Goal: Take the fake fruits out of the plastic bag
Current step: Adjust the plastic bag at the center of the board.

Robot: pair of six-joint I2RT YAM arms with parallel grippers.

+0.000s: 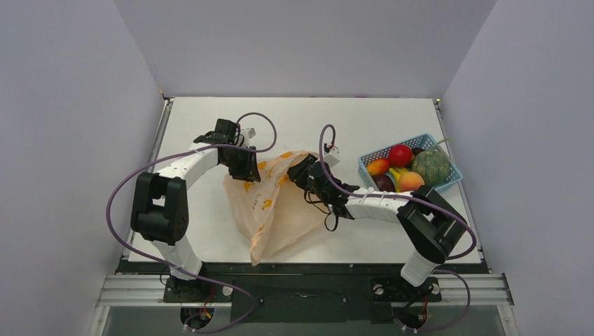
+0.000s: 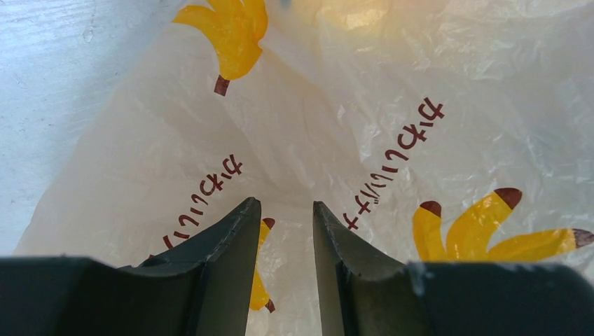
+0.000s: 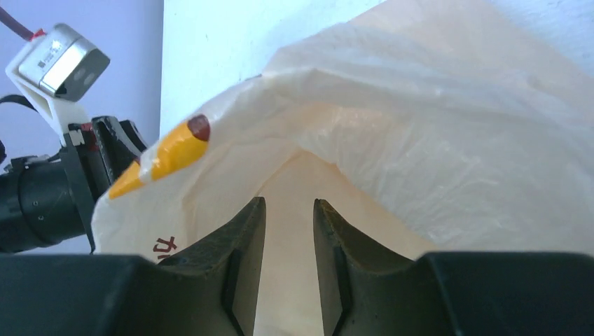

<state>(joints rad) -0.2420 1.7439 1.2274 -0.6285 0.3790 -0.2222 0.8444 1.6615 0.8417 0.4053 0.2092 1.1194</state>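
Black fingers of the right hand stand a little apart with nothing between them, and they point into the open mouth of the plastic bag. The left hand is at the far left edge of the bag. Its fingers also show a narrow gap, the thin film lies just in front of them, and I see no fold clamped there. The bag stands partly raised on the white counter between the two arms. I see no fruit inside it; a yellow glow through the film in the left wrist view may be print or fruit, I cannot tell. The fake fruits that I see are all in the blue basket, well apart to the right of the bag. In my judgement three things could go wrong. The film is thin and slippery, so closing fingers may catch only plastic and drag or tear the bag. The two hands are near each other and could collide at the mouth. A small fruit hidden in a fold could be missed. I count two hands, one bag, one basket, and in it one red fruit, one green melon, one peach, one mango, one banana and one maroon fruit; a second dark one behind the red fruit is possible but not sure.
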